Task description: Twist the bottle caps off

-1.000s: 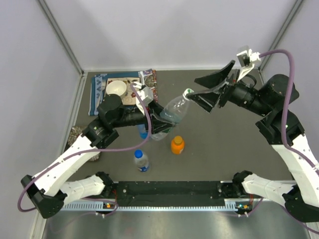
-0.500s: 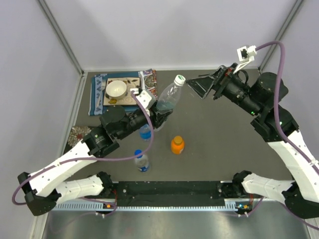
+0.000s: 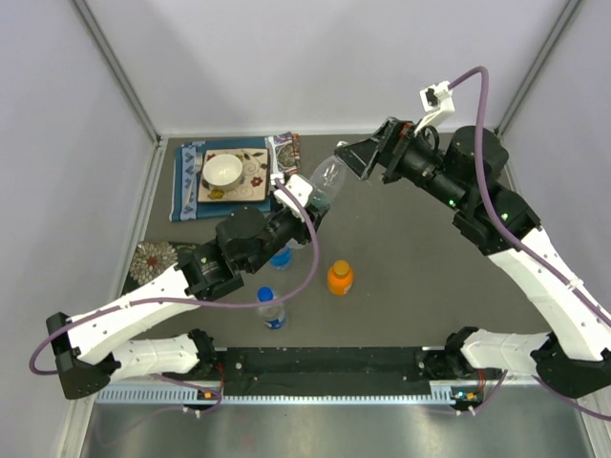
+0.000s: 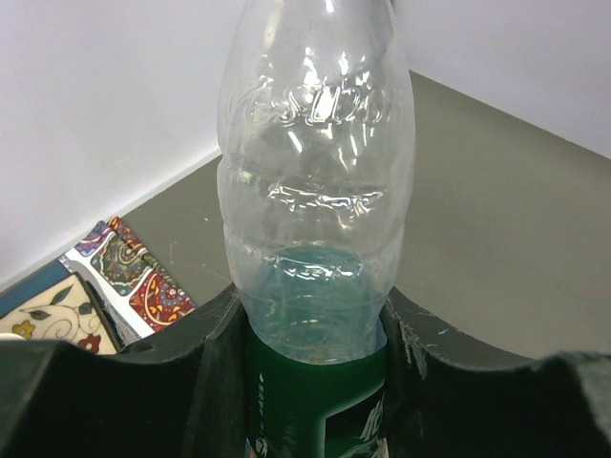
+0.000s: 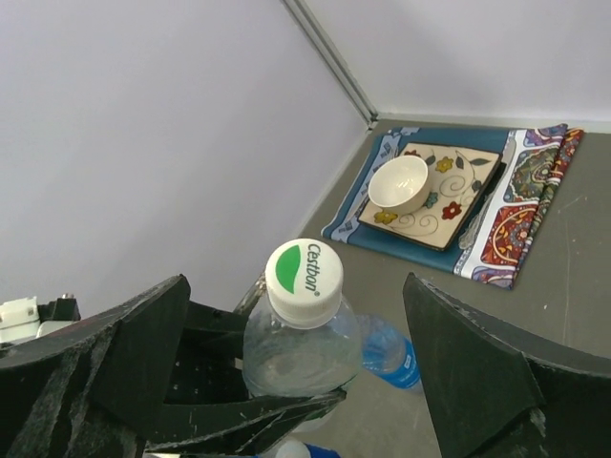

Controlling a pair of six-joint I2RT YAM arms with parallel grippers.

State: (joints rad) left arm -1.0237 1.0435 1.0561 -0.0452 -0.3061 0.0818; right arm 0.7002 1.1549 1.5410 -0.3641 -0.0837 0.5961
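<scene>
My left gripper (image 3: 304, 205) is shut on the clear greenish bottle (image 3: 325, 178), gripping it at its green label and holding it off the table, neck up and towards the right arm. In the left wrist view the bottle (image 4: 315, 219) fills the frame between the fingers (image 4: 205, 367). Its white cap (image 5: 304, 277) with a green mark is on. My right gripper (image 5: 296, 291) is open, with one jaw on each side of the cap and not touching it. The short orange bottle (image 3: 340, 277) and two blue-labelled bottles (image 3: 271, 308) (image 3: 280, 254) stand capped on the table.
A patterned placemat (image 3: 191, 176) with a plate and a white bowl (image 3: 222, 169) lies at the back left. A round brownish mat (image 3: 153, 256) lies by the left wall. Enclosure walls stand on three sides.
My left arm has swung the greenish bottle back and to the left and stood it more upright. My right gripper has followed to the left and now straddles the cap.
</scene>
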